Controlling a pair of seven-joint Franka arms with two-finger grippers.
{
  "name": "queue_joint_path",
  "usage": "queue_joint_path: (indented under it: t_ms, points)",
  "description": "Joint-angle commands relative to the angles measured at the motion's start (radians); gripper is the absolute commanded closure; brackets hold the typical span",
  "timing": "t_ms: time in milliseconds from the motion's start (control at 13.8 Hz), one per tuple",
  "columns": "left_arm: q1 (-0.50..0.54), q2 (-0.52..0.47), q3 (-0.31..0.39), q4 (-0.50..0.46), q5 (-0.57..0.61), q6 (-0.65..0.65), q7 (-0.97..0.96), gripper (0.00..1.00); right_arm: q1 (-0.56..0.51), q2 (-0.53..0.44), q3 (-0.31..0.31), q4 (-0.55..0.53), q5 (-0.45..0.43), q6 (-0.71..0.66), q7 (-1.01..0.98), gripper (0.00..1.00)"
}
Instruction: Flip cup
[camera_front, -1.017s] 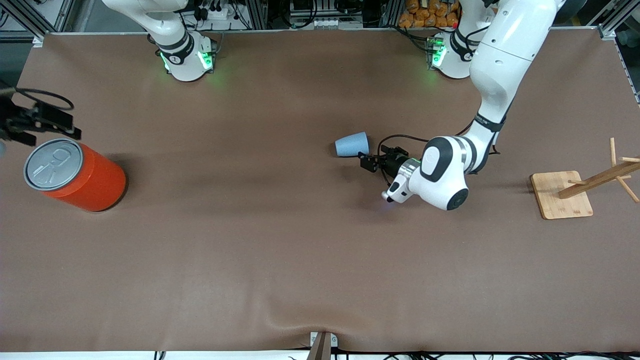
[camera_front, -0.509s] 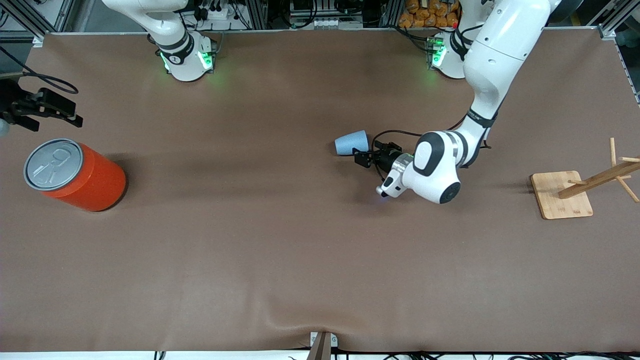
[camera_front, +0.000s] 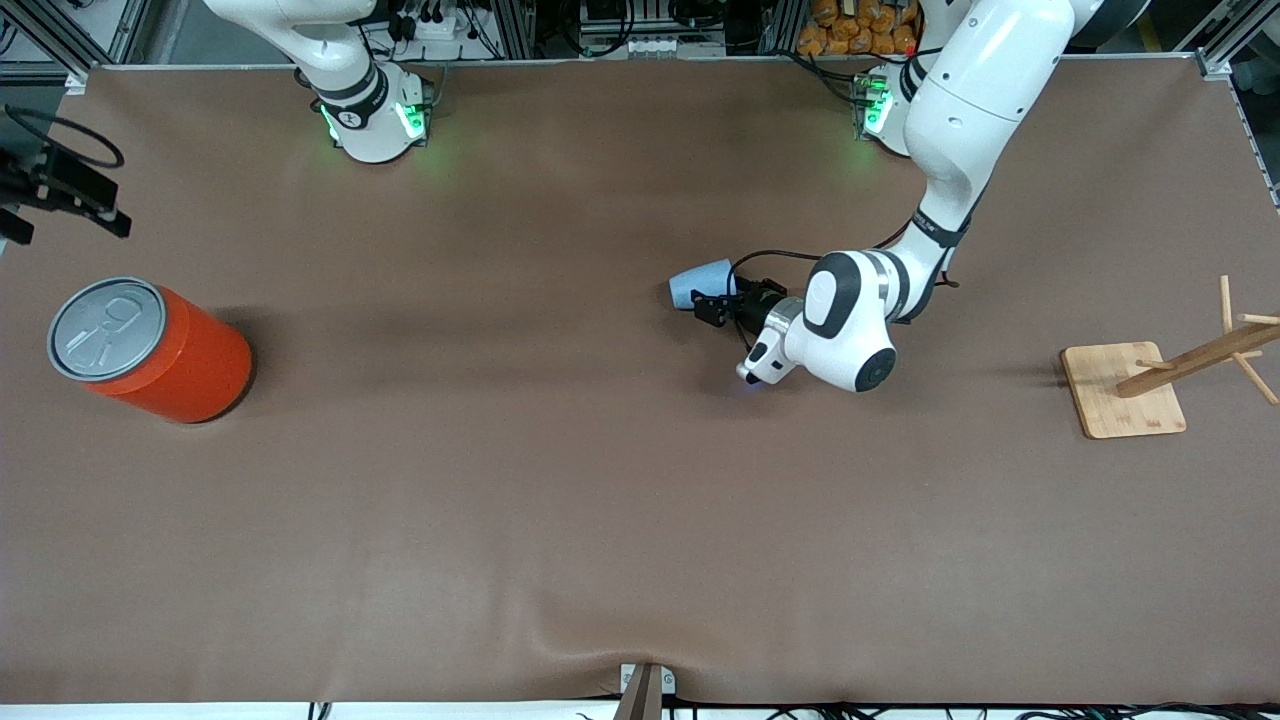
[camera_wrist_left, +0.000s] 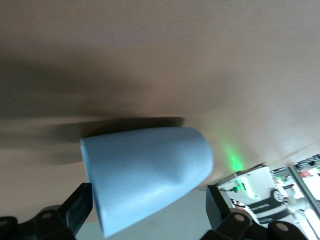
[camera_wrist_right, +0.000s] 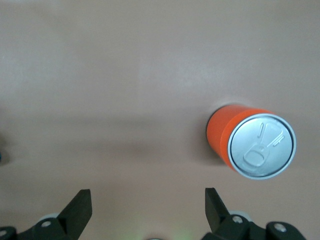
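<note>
Mid-table, the cup lies on its side on the brown table. Left gripper has closed in over the last second and now sits at the cup's wide end, fingers spread either side, nothing grasped; judged ready to clamp. Right gripper, jaws open and empty, has drifted away above the orange can and waits.

Bare table lies open all around the cup except where the left gripper crowds its wide end. The orange can and the wooden rack stand well apart at the table's ends.
</note>
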Motion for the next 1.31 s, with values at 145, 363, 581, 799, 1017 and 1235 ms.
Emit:
queue_joint_path:
  t_ms: [145,363,581,799,1017,1235]
  points:
    - [-0.026,-0.010,0.000,0.012,-0.056,0.055,0.017,0.18,0.025,0.001,-0.023,0.021,-0.004,-0.031,0.002,0.00]
    - [-0.039,-0.010,0.000,0.024,-0.061,0.067,0.015,0.45,0.010,-0.001,-0.027,0.018,-0.001,-0.054,0.005,0.00]
    - [-0.040,-0.008,0.000,0.029,-0.060,0.067,0.017,0.50,0.006,0.004,-0.026,0.019,-0.002,-0.057,0.005,0.00]
    - [-0.042,-0.008,0.000,0.027,-0.055,0.066,0.017,0.58,0.014,0.004,-0.021,0.019,-0.004,-0.059,0.013,0.00]
    - [-0.048,-0.010,0.001,0.027,-0.046,0.063,0.015,0.74,0.011,0.005,-0.023,0.019,-0.002,-0.059,0.003,0.00]
    - [-0.059,-0.016,0.004,0.027,-0.043,0.063,0.014,1.00,0.006,0.005,-0.021,0.019,-0.002,-0.051,0.003,0.00]
